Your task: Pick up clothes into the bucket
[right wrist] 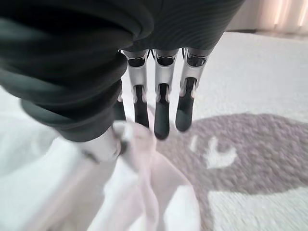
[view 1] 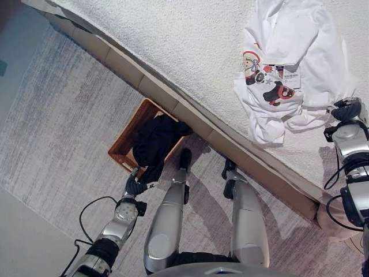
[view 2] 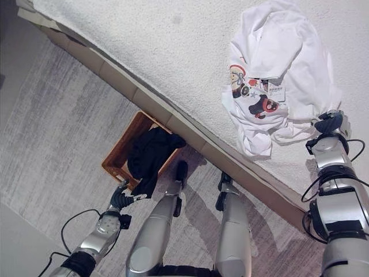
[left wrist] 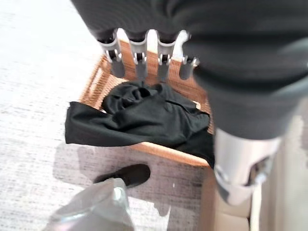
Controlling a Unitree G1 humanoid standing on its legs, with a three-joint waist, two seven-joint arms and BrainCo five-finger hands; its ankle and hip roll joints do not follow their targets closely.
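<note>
Woven wicker basket [view 1: 122, 151] down on the carpet [view 1: 57, 115] at left, black garment [view 1: 154, 138] already heaped in it and spilling over the rim; left hand [left wrist: 144, 60] above it, fingers straight, holding nothing. Further right, white printed shirt [view 1: 288, 63] crumpled on the bed [view 1: 173, 40]: light, floppy, best pinched at a bunched fold. Right hand [right wrist: 159, 110] at its lower edge, fingers extended, touching cloth, not clenched. Cartoon print and a tag there, writing too small to read.

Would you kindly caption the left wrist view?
Left hand open above black garment draped over wicker basket.
</note>
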